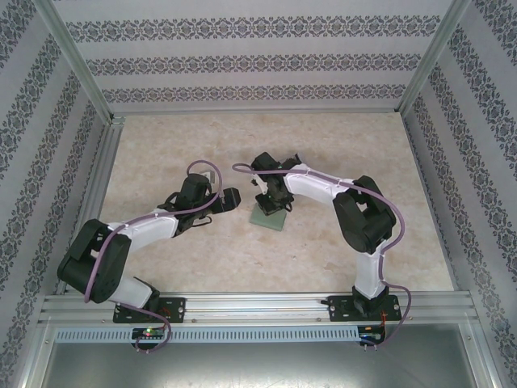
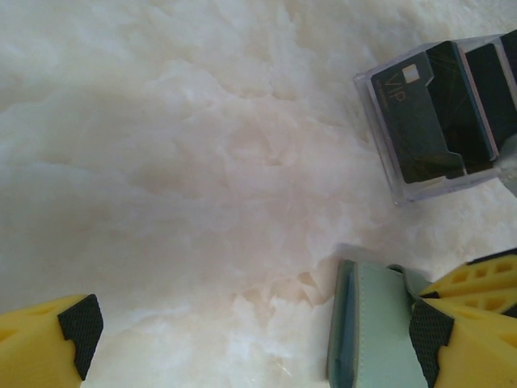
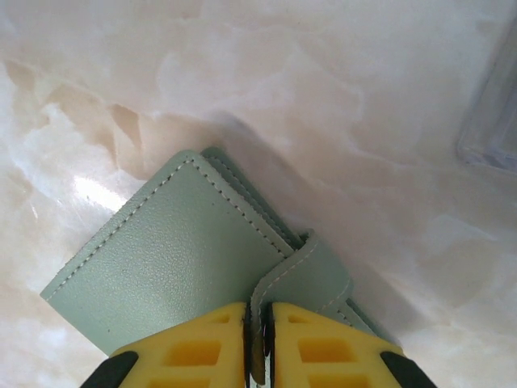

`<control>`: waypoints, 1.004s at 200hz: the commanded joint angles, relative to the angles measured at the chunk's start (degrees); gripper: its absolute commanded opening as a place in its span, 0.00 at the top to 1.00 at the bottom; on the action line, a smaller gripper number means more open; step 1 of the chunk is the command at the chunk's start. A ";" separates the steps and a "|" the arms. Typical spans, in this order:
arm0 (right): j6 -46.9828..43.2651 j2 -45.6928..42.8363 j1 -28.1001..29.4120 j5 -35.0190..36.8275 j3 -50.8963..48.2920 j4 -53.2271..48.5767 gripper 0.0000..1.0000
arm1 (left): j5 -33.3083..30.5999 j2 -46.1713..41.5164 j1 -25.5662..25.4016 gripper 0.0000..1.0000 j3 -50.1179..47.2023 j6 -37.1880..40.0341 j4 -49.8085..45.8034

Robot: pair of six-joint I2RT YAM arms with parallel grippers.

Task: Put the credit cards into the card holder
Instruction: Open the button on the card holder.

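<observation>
Item 1. Left gripper (image 1: 229,200): at mid-table, left of centre, low over the marbled table (image 1: 202,267). Jaws fully released, nothing between them. In the left wrist view the yellow fingers with black pads (image 2: 81,323) stand wide apart at the bottom corners.

Item 2. Card holder (image 1: 269,217): pale green, stitched edges, lying flat on the table at centre, between the two grippers. In the left wrist view its near edge (image 2: 371,331) sits just beside the left gripper's right-hand pad; contact cannot be told.

Item 3. Right gripper (image 1: 275,202): directly over the holder, pointing down. In the right wrist view (image 3: 258,343) the jaws are clenched on a raised fold of the holder's green flap (image 3: 303,275), while the main cover (image 3: 170,267) stays on the table.

Item 4. Clear plastic box (image 2: 404,162): on the table, near the holder and apart from it.

Item 5. Credit cards (image 2: 428,113): black, stacked inside the clear box; one lettered "VIP".
</observation>
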 commanded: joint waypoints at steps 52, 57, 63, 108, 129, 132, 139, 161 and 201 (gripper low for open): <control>4.05 -0.68 -1.40 -5.81 -3.32 3.41 0.85 | 3.79 -3.34 -1.18 0.02 -2.20 -2.17 -0.17; 4.15 -0.80 -1.52 -5.98 -3.49 3.52 0.85 | 4.19 -3.14 -1.18 0.02 -2.04 -2.08 -0.03; 4.32 -0.96 -1.70 -6.15 -3.76 3.88 0.84 | 5.06 -2.85 -1.25 0.03 -1.89 -1.93 0.52; 6.90 -2.34 -4.63 -10.55 -6.03 5.94 0.84 | 12.34 1.30 -3.84 0.13 -0.07 -0.55 2.79; 7.47 -3.21 -5.93 -11.78 -6.83 6.26 0.84 | 11.61 1.53 -5.28 0.13 -0.84 -1.44 3.44; 7.50 -3.35 -6.19 -11.91 -6.98 6.28 0.84 | 11.59 1.49 -5.44 0.13 -0.95 -1.53 3.51; 7.57 -3.61 -6.54 -12.12 -7.24 6.30 0.84 | 11.49 1.42 -5.86 0.13 -1.23 -1.80 3.68; 7.70 -4.85 -7.69 -13.25 -8.65 6.38 0.84 | 10.61 1.08 -7.33 0.13 -1.43 -2.25 3.11; 8.88 -6.57 -9.51 -15.22 -12.49 7.94 0.84 | 8.54 1.37 -10.53 0.15 -1.38 -6.08 3.39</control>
